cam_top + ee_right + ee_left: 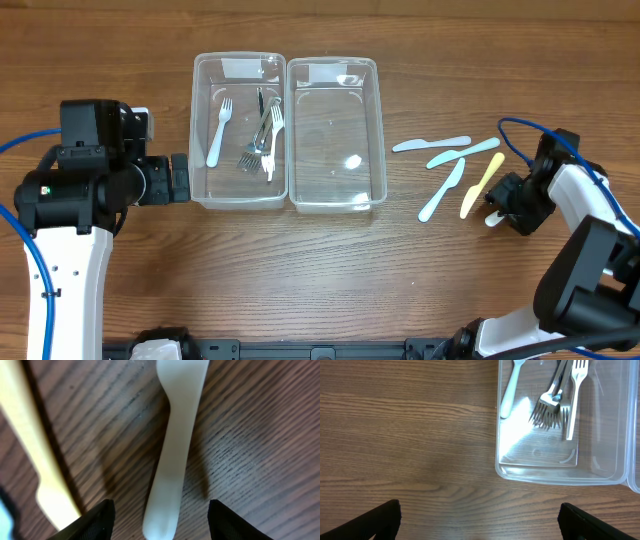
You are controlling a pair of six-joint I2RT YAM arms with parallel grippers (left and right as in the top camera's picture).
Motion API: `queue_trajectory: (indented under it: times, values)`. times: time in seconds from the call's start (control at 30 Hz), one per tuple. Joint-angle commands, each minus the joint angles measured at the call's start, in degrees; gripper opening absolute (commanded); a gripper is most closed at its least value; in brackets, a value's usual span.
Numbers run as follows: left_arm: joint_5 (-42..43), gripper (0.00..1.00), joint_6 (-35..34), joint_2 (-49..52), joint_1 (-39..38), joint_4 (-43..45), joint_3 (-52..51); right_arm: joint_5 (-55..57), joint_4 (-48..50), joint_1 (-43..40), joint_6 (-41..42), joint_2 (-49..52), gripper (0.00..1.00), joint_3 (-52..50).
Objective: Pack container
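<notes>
Knives of pale plastic [441, 190] lie loose on the wooden tabletop [320, 290], and the right gripper [160, 512] is down among them. Its fingers are parted fairly wide and grip nothing. A white plastic knife [172, 450] lies flat in the gap with one finger on each side, neither visibly touching it.

The knife's long axis runs almost straight ahead from the gripper, leaning only a little. It therefore crosses the closing line nearly square, which I judge a good lie for a pinch. I cannot tell whether the end nearest the gripper is blade or handle. A yellow plastic knife [25, 430] lies just outside one finger, near enough that closing might nudge it.

The empty clear rectangular plastic container [381, 130], the likely destination, sits well away from the right gripper, beyond the other knives.

The left gripper [479, 520] hovers spread wide and holding nothing. A clear plastic container [560, 477] with metal and white plastic forks [550, 410] in it lies ahead of this gripper and off to one side.

The right arm is plainly the nearer to the white knife. The next move looks like closing on it and lifting.
</notes>
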Motion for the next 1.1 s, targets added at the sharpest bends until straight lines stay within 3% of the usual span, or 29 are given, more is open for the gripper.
queue_trajectory:
  times: [0.0, 0.23, 0.43, 0.7, 0.9, 1.07]
  values:
    - [0.4, 1.0, 1.1, -0.1, 0.0, 0.0, -0.3, 0.5, 0.8, -0.2, 0.5, 1.5, 0.62, 1.3]
    - [0.4, 1.0, 1.1, -0.1, 0.0, 0.0, -0.3, 0.5, 1.8, -0.2, 0.4, 1.8, 0.62, 1.3]
    - [0.4, 1.0, 1.1, -0.1, 0.0, 0.0, -0.3, 0.5, 1.2, -0.2, 0.4, 1.8, 0.48, 1.2]
    - [0.4, 1.0, 1.1, -0.1, 0.0, 0.0, -0.3, 0.5, 0.1, -0.2, 0.4, 1.8, 0.21, 0.8]
    - [0.4, 1.0, 1.1, -0.1, 0.0, 0.0, -0.3, 0.5, -0.1, -0.2, 0.5, 1.8, 0.1, 0.8]
    - [0.4, 1.0, 1.1, -0.1, 0.0, 0.0, -0.3, 0.5, -0.3, -0.2, 0.4, 1.8, 0.09, 0.8]
